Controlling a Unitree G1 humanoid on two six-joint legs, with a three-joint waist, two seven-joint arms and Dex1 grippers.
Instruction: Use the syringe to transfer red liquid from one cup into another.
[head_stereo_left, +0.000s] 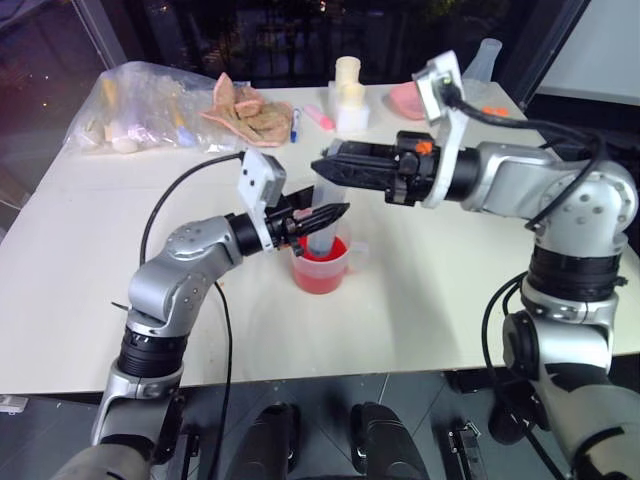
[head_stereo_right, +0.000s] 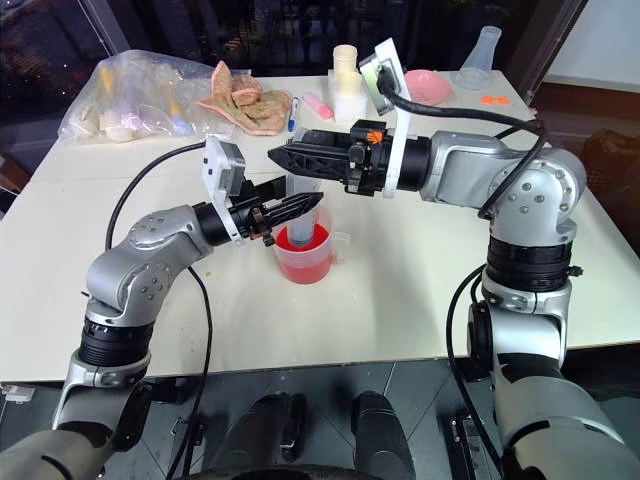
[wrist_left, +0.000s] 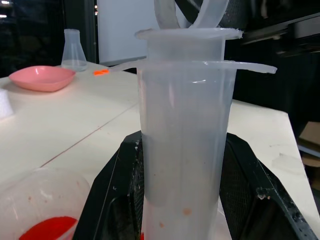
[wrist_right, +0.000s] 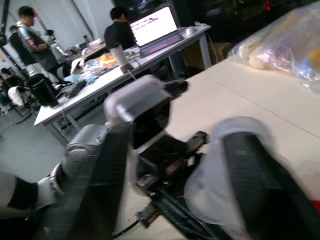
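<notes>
The clear syringe (head_stereo_left: 325, 205) stands upright with its lower end in the handled cup (head_stereo_left: 345, 262), which holds red liquid (head_stereo_left: 318, 278). My left gripper (head_stereo_left: 332, 216) is shut on the syringe barrel (wrist_left: 185, 140), one black finger on each side. My right gripper (head_stereo_left: 322, 168) reaches in level from the right at the syringe's top. Its fingers (wrist_right: 112, 185) straddle the translucent plunger head (wrist_right: 220, 185), with a gap on one side. The other cup is partly in view.
At the back of the white table (head_stereo_left: 450, 290) lie a plastic bag of items (head_stereo_left: 150, 105), a crumpled cloth (head_stereo_left: 250, 112), white foam cylinders (head_stereo_left: 348, 95), a pink dish (head_stereo_right: 430, 85) and a clear flask (head_stereo_right: 480, 55). A black cable (head_stereo_left: 175, 200) loops off my left arm.
</notes>
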